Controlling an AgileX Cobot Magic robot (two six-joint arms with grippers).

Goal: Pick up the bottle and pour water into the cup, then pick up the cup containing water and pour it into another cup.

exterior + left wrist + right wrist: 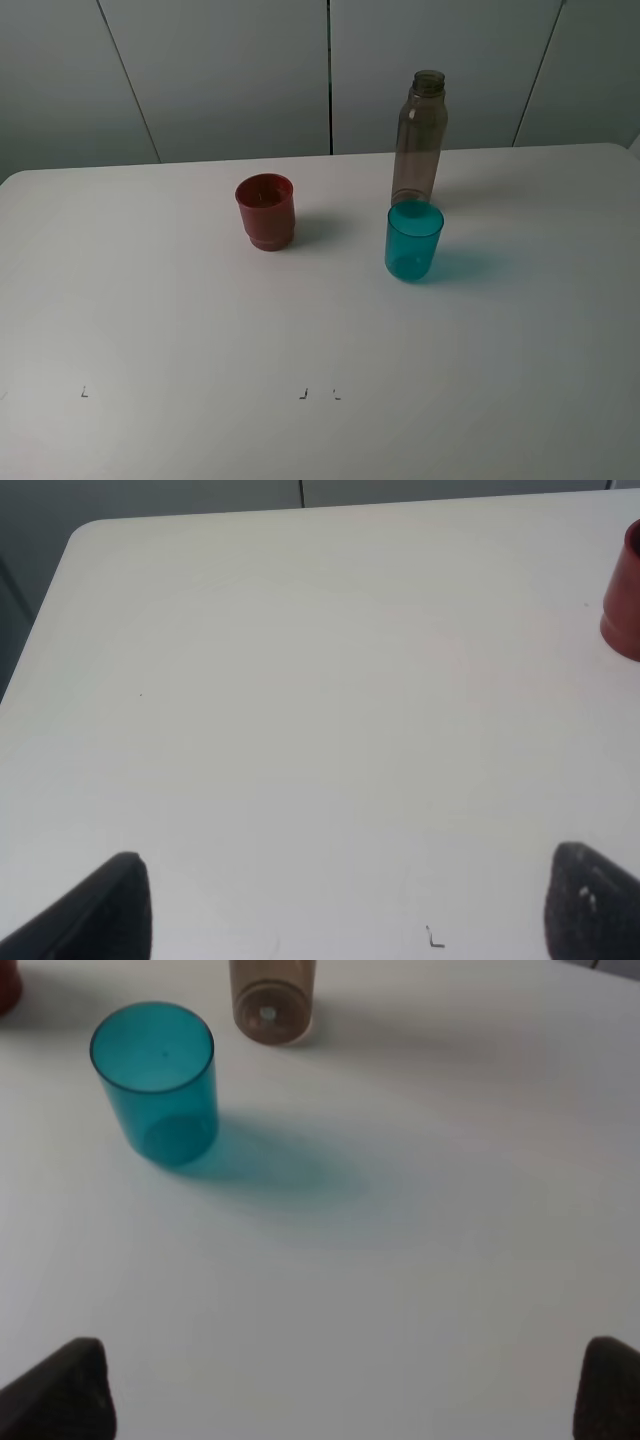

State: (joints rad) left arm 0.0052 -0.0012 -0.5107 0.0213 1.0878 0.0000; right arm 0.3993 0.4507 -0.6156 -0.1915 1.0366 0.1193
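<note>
The smoky bottle point(420, 140) stands upright and uncapped toward the back of the white table, right of centre. Just in front of it stands the teal cup point(413, 241), upright. The red cup point(266, 211) is upright to their left. Neither arm shows in the high view. My right gripper point(345, 1390) is open over bare table, with the teal cup point(155, 1080) and the bottle's base point(272, 1000) well ahead of it. My left gripper point(345, 910) is open too, empty, with only the red cup's edge point(625, 595) showing far ahead.
The white table point(150, 320) ends at a back edge against grey wall panels point(220, 70). Its rounded far left corner point(85, 530) shows in the left wrist view. Small dark marks point(303, 395) lie near the front.
</note>
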